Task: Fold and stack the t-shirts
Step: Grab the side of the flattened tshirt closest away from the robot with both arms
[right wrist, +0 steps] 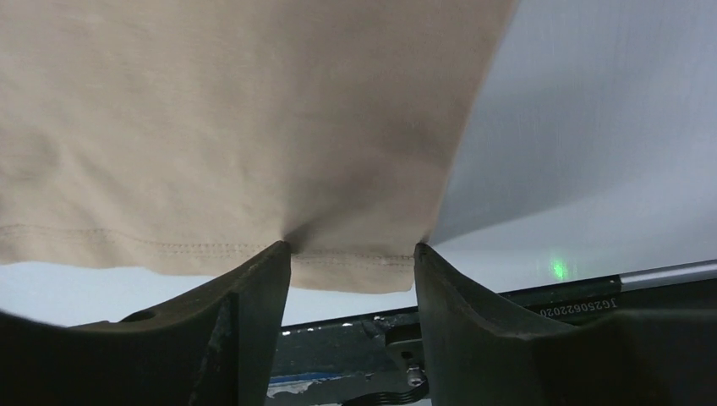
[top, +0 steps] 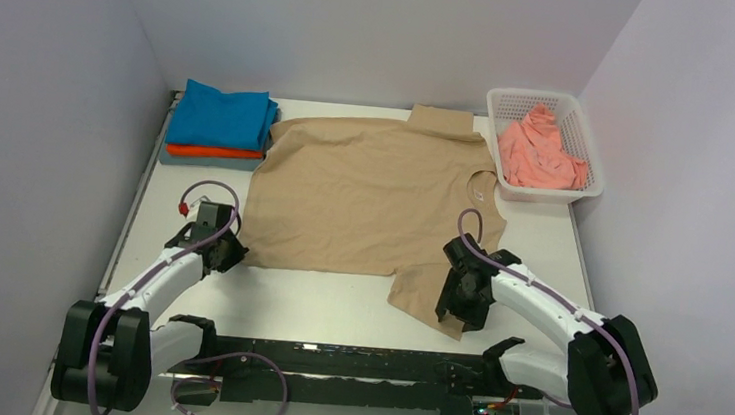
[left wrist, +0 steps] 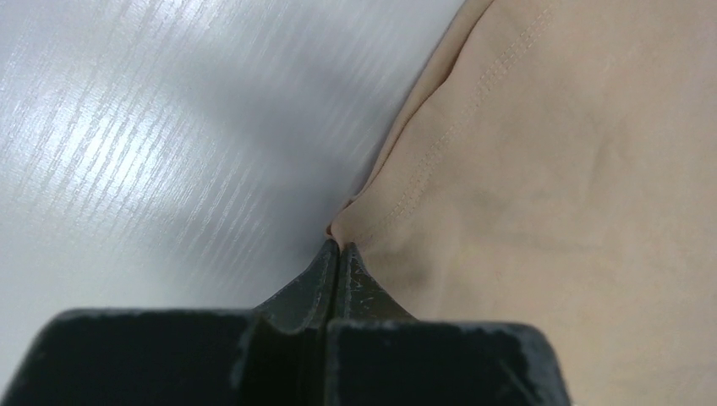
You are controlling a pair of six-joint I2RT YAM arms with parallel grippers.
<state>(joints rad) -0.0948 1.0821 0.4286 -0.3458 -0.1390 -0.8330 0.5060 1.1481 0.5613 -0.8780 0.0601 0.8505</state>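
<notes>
The tan shirt (top: 365,192) lies spread flat across the middle of the counter (top: 335,305), collar towards the right and hem towards the left. One sleeve points to the far edge and the other to the near edge.

The left pincer (top: 229,254) sits at the shirt's near-left hem corner. In its wrist view the fingers (left wrist: 325,279) are pressed together with a small pucker of the stitched hem caught at their tips, so it is clamped on the tan shirt.

The right pincer (top: 460,311) is over the near sleeve. In its wrist view it stands wide, and the sleeve's stitched edge runs across the gap and touches both fingertips (right wrist: 275,258).

At the far-left corner of the counter is a folded stack: a blue shirt (top: 221,114) on top, an orange-red shirt (top: 213,152) under it, and a grey shirt (top: 209,163) at the bottom. This stack is just beside the tan shirt's far-left corner.

At the far right, a crumpled salmon shirt (top: 539,152) lies inside a white basket (top: 545,193), which is just beside the tan shirt's collar end.
</notes>
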